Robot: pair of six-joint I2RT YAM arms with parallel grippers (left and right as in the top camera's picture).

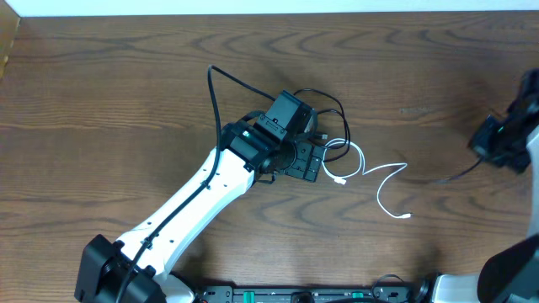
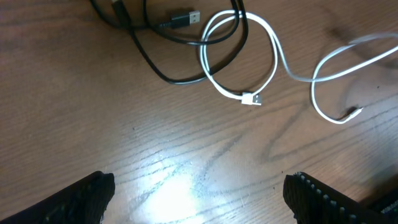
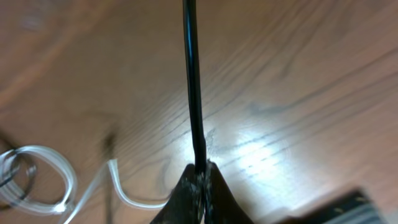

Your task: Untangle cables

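Here, on the table, one black cable is being freed from the tangle, I judge.
The left gripper hangs spread wide and empty over the looped cables; the right gripper, well apart to the right, is clenched on that black cable. Next calls for a slow pull clear of the white cable.

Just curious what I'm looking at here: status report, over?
Left gripper open above the looped cables. Right gripper shut on a black cable. Nothing in the way.
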